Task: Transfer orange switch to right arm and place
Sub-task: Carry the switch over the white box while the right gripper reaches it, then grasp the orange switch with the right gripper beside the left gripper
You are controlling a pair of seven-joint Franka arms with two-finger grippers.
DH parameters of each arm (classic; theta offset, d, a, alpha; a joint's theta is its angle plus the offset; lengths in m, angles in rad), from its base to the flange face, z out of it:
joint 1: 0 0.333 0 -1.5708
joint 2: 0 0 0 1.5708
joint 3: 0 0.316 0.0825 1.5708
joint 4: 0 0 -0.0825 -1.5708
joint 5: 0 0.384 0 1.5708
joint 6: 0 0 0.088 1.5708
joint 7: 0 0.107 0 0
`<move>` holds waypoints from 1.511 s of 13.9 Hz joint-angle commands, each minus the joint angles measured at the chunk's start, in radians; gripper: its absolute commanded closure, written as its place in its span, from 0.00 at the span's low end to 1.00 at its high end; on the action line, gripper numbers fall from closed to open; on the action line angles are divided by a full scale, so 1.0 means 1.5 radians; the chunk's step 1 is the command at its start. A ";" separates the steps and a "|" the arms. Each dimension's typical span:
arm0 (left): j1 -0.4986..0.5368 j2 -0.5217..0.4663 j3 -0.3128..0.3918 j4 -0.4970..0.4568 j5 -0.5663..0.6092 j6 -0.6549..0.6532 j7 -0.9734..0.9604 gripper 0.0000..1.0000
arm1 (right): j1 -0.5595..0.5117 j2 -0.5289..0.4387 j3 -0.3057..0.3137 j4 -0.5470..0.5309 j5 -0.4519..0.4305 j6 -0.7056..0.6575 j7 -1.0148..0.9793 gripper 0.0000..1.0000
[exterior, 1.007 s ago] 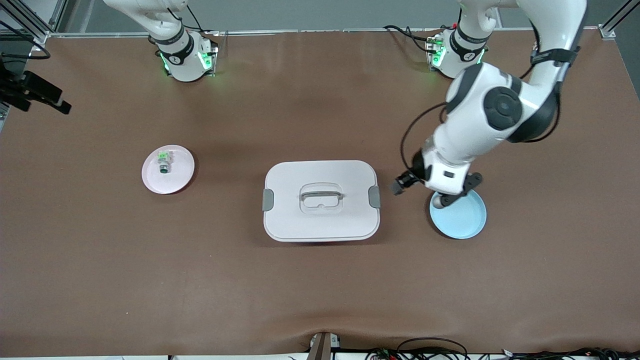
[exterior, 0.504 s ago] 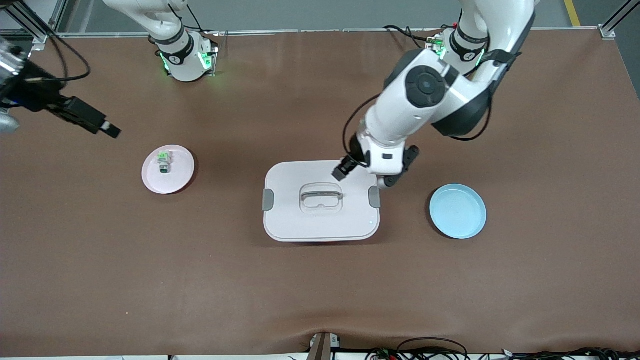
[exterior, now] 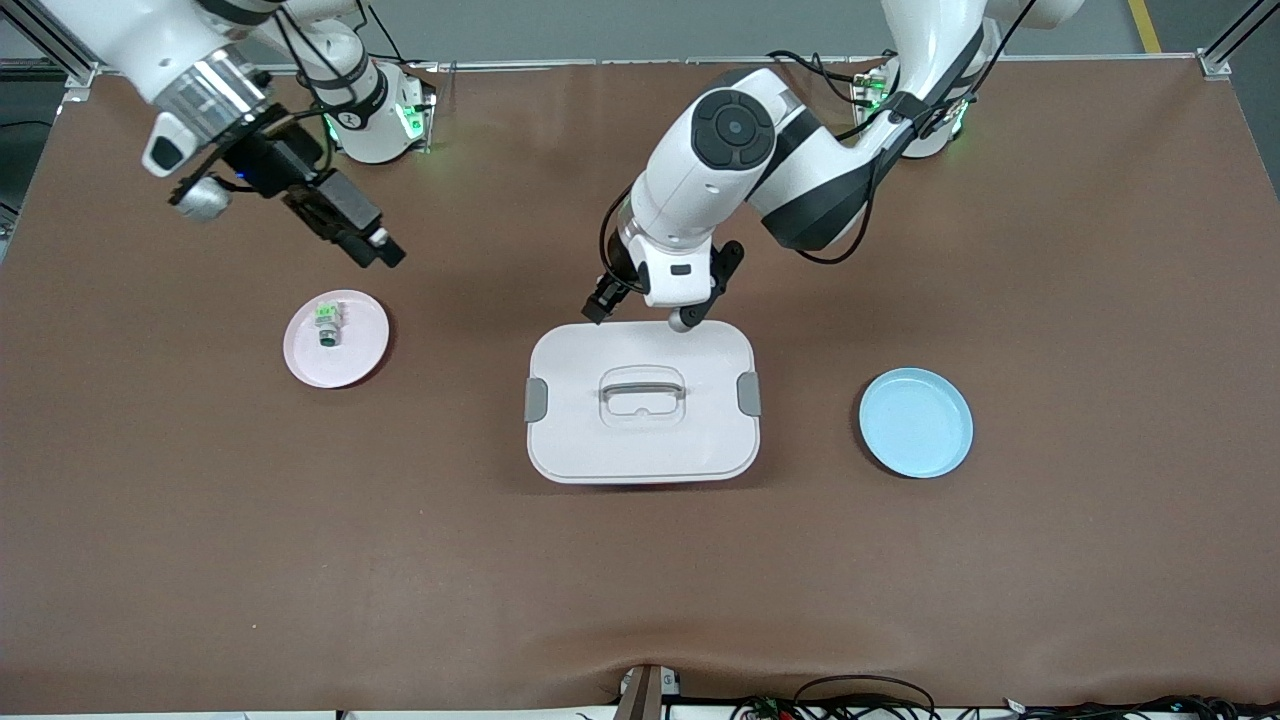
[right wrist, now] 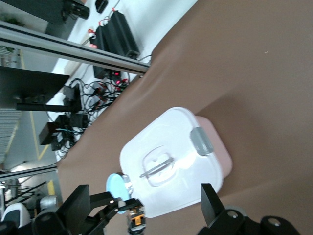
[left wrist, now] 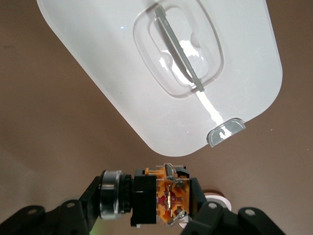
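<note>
My left gripper (exterior: 601, 304) is shut on the orange switch (left wrist: 168, 196), a small black block with an orange section and a black cylindrical end. It holds the switch in the air over the bare table, just beside the white container's (exterior: 640, 440) edge that faces the robot bases. In the left wrist view the gripper (left wrist: 146, 200) clamps the switch sideways between both fingers. My right gripper (exterior: 383, 250) is open and empty, in the air above the pink plate (exterior: 360, 345). The right wrist view shows its wide-open jaws (right wrist: 144, 196) and the held switch (right wrist: 137, 218) farther off.
The pink plate holds a grey-and-green small switch (exterior: 327, 325). An empty blue plate (exterior: 915, 422) lies toward the left arm's end of the table. The white lidded container has a handle (exterior: 641, 388) and grey side clips.
My left arm has carried the switch from over the blue plate across the container toward the right arm's end. My right arm has swung in toward the table's middle.
</note>
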 commanded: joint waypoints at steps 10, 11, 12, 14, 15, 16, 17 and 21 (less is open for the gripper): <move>-0.009 0.045 0.005 0.070 -0.008 0.065 -0.021 1.00 | 0.186 0.155 -0.008 -0.016 0.076 0.290 -0.044 0.00; -0.009 0.046 0.005 0.070 -0.008 0.065 0.001 1.00 | 0.193 0.168 -0.008 -0.007 0.077 0.294 -0.044 0.00; -0.010 0.046 0.005 0.070 -0.008 0.065 0.014 1.00 | 0.200 0.179 -0.008 0.000 0.077 0.302 -0.044 0.00; -0.010 0.046 0.005 0.070 -0.008 0.066 0.019 1.00 | 0.202 0.201 -0.008 0.020 0.077 0.307 -0.044 0.00; -0.010 0.047 0.005 0.070 -0.008 0.066 0.019 1.00 | 0.208 0.218 -0.008 0.036 0.078 0.312 -0.044 0.00; -0.010 0.048 0.005 0.070 -0.008 0.067 0.019 1.00 | 0.213 0.234 -0.008 0.050 0.085 0.323 -0.043 0.00; -0.010 0.051 0.005 0.075 -0.008 0.068 0.018 1.00 | 0.222 0.248 -0.008 0.062 0.097 0.339 -0.043 0.00; -0.011 0.059 0.005 0.083 -0.008 0.070 0.018 1.00 | 0.238 0.278 -0.008 0.076 0.100 0.369 -0.045 0.00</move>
